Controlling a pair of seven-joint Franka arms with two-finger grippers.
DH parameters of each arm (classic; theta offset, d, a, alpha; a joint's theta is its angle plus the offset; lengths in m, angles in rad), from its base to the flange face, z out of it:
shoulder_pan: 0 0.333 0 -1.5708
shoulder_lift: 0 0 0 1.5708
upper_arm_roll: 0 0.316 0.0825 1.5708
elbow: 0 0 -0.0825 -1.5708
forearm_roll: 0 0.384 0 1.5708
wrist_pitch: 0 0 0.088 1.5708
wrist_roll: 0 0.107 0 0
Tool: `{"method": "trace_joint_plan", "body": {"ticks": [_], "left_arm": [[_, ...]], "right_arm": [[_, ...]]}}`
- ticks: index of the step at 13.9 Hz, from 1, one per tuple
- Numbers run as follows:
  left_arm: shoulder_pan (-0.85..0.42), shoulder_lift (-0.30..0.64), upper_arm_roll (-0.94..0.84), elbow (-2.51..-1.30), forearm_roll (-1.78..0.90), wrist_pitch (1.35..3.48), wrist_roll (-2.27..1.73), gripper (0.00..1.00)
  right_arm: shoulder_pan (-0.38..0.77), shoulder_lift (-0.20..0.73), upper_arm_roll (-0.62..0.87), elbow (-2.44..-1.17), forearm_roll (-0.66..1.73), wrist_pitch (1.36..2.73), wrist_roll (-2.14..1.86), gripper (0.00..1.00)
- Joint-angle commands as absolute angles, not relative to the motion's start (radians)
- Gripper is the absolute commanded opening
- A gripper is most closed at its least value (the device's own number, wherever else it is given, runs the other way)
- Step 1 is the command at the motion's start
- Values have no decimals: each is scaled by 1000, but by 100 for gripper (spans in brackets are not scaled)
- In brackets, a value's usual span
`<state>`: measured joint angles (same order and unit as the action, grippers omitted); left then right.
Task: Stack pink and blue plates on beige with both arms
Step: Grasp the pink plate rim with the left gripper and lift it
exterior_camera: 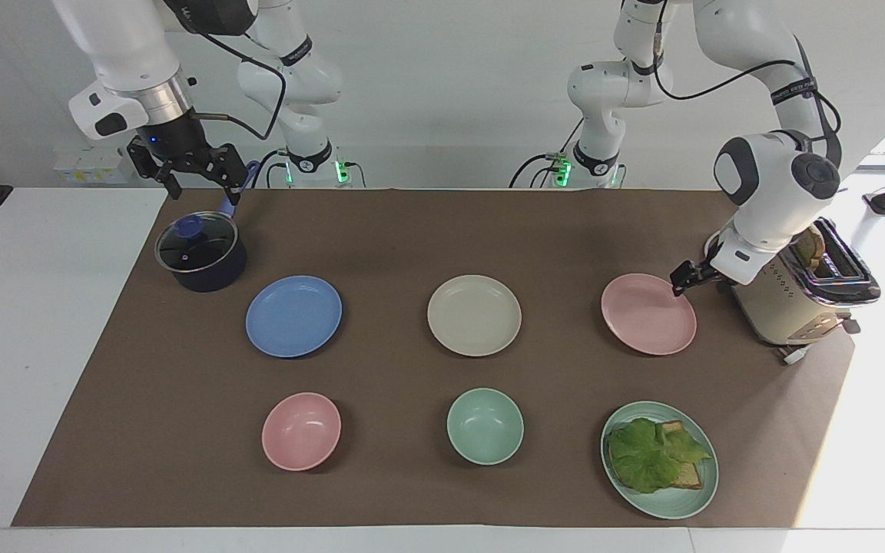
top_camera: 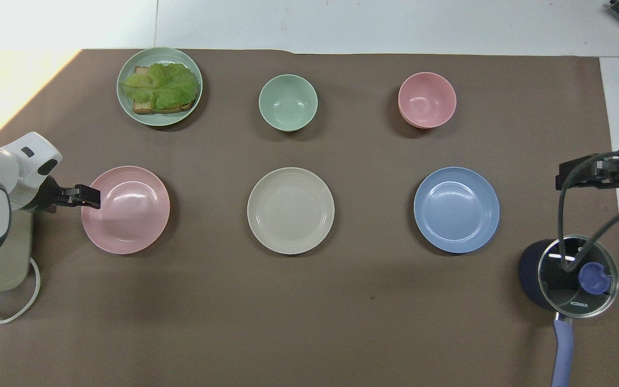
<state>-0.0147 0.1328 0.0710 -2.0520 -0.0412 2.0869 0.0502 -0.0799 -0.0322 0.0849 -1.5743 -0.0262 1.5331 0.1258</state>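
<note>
- The pink plate [exterior_camera: 648, 313], beige plate [exterior_camera: 474, 315] and blue plate [exterior_camera: 293, 316] look like smooth matt plastic with a soft sheen.
- A brown mat [exterior_camera: 412, 230] with a dull, paper-like surface covers the smooth white bench [exterior_camera: 35, 307].
- The dark pot [exterior_camera: 201, 257] has a glossy glass lid [top_camera: 577, 277] with a metal rim.
- The toaster [exterior_camera: 792, 292] has a smooth cream body and a shiny metal top.
</note>
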Motion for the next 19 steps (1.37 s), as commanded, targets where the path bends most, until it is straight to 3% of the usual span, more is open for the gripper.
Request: {"method": "trace_joint_plan", "body": {"ticks": [1,10,11,13,14,15,17,19], "left_arm": [[18,159,63,-2068,-77,2105,52,100],[38,146,63,-2146,-81,2118,-77,100],[38,149,63,-2148,-89,2125,-78,94],[40,149,63,-2148,-94,2122,-68,45],[41,149,63,-2149,-94,2121,-66,24],[41,147,63,-2149,-94,2115,-67,11],[41,147,63,-2148,-94,2103,-67,0],[41,147,63,-2145,-94,2092,-66,0]], "right_arm": [[-89,-34,89,-1569,-28,1529,133,100],[-92,-32,86,-1569,-28,1532,108,100],[-92,-32,80,-1569,-28,1534,104,100],[-92,-32,80,-1569,-28,1543,110,100],[-92,-32,78,-1571,-28,1555,112,100],[-92,-32,78,-1571,-28,1566,112,100],[-92,-32,78,-1572,-28,1571,117,100],[-92,-34,77,-1575,-28,1568,112,100]]}}
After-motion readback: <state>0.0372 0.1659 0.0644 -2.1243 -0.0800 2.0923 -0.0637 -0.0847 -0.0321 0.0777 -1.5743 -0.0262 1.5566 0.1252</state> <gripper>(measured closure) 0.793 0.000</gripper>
